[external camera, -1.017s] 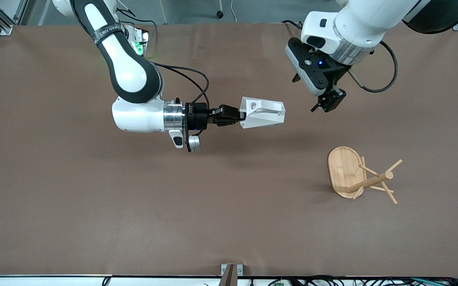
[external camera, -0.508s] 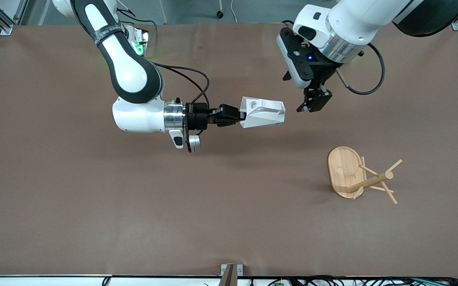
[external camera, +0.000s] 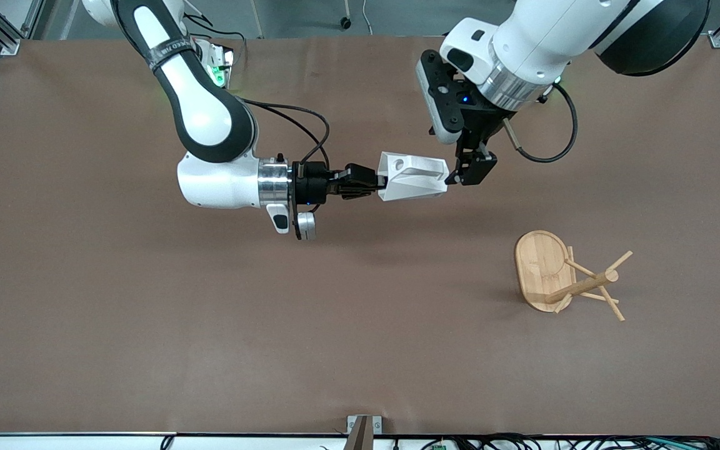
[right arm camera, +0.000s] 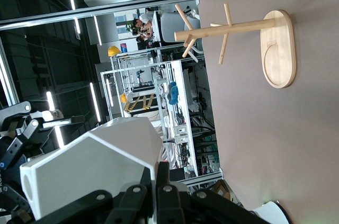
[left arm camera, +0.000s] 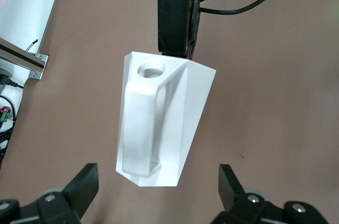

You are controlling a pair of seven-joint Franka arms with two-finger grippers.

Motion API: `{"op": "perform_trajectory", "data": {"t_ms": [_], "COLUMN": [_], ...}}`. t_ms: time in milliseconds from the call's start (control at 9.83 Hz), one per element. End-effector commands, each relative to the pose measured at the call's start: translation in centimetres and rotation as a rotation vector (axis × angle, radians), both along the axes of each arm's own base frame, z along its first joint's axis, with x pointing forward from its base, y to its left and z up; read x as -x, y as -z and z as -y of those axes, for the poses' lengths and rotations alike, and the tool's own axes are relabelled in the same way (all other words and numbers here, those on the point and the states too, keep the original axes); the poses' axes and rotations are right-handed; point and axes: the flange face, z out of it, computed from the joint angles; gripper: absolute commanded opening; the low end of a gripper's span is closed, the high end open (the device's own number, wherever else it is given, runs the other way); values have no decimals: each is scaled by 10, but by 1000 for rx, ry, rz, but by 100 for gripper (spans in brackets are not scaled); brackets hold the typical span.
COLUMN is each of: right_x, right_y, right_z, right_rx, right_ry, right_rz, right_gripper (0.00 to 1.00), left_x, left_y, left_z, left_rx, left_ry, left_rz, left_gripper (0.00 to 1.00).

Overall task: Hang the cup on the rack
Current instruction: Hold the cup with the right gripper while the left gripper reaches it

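Observation:
The white faceted cup (external camera: 413, 177) is held on its side in the air over the middle of the table. My right gripper (external camera: 380, 182) is shut on its rim wall, one finger inside, as the right wrist view shows on the cup (right arm camera: 90, 176). My left gripper (external camera: 460, 178) is open at the cup's narrow bottom end. In the left wrist view its fingers (left arm camera: 85, 184) flank that end of the cup (left arm camera: 159, 123) without touching; the handle and its round hole face the camera. The bamboo rack (external camera: 582, 286) stands upright toward the left arm's end, nearer the front camera than the cup.
The rack's oval base (external camera: 538, 269) rests on the brown table (external camera: 210, 325). The rack also shows in the right wrist view (right arm camera: 238, 28). A bracket (external camera: 363, 428) sits at the table's front edge.
My left gripper has moved a short way level to the cup's bottom end. The right arm and the cup have not moved.

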Motion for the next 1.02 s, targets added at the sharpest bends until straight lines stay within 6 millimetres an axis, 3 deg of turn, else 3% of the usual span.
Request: {"op": "perform_trajectory", "data": {"t_ms": [0,102,915], "right_x": [-1,0,1], "right_y": [-1,-1,0], "right_z": [-2,-1,-3], "right_rx": [-31,-30,-28], "right_ry": [4,4,3], "right_rz": [5,4,1], "right_gripper": [2,3,5], "left_x": [-11,-8,-17], "left_y": [23,30,59], "left_z": [6,17,24], "left_rx": [-25,-43,-75], "left_ry": [47,71,96], "left_rz": [1,9,-14], "left_gripper": [99,99,95]}}
